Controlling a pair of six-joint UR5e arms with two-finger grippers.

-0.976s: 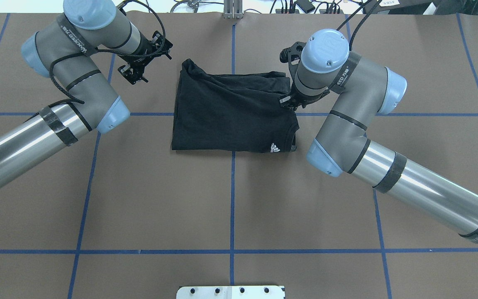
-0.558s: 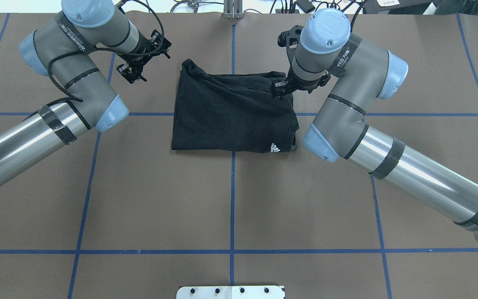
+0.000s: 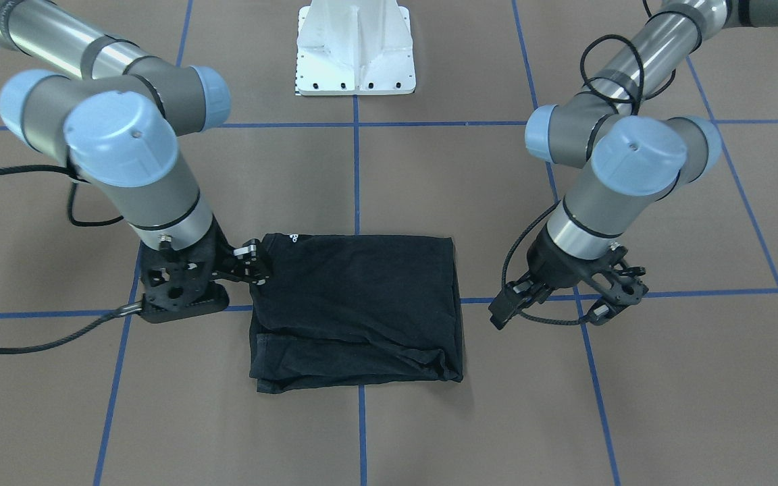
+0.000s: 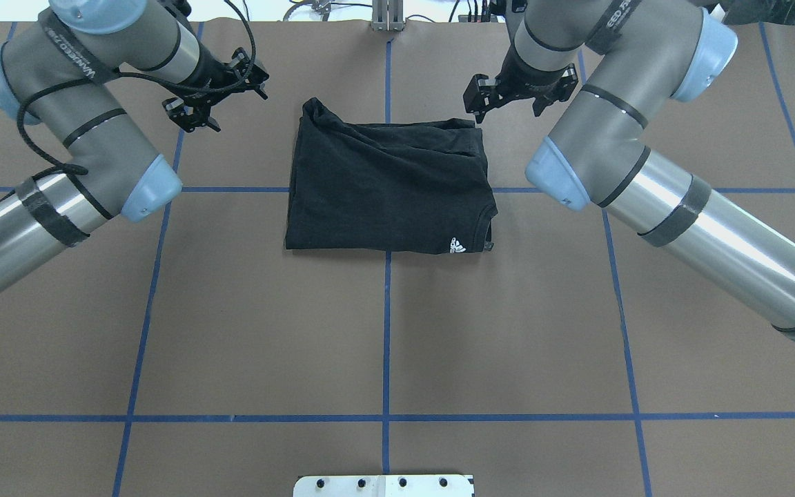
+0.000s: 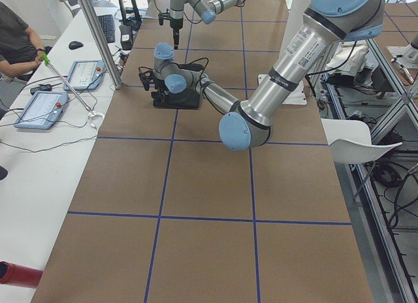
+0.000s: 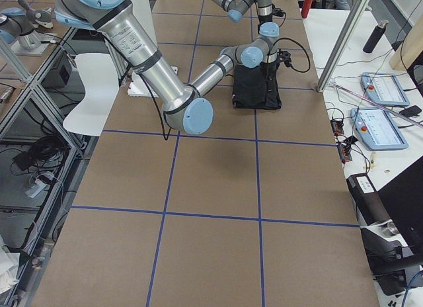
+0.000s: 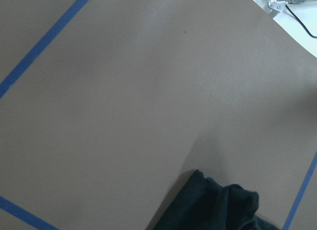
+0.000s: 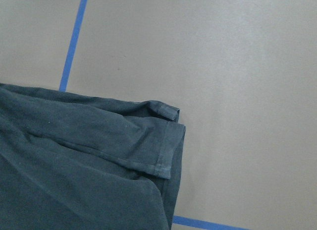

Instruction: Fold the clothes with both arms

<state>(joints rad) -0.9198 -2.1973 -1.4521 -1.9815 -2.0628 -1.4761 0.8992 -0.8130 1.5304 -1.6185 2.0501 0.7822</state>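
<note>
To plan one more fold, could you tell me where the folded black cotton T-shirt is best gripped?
Probably the far corners of the black cotton T-shirt, from the outer sides: left gripper at the bunched, raised corner, right gripper at the stacked hem layers. Both hover open nearby.

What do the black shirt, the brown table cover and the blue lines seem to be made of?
Shirt: soft knit fabric, probably cotton, with a matte look; it wrinkles and shows a stitched hem. Table cover: looks like matte brown paper or thin board, flat and without gloss; I cannot tell which. Blue lines: likely adhesive tape, in narrow straight strips with even edges.
</note>
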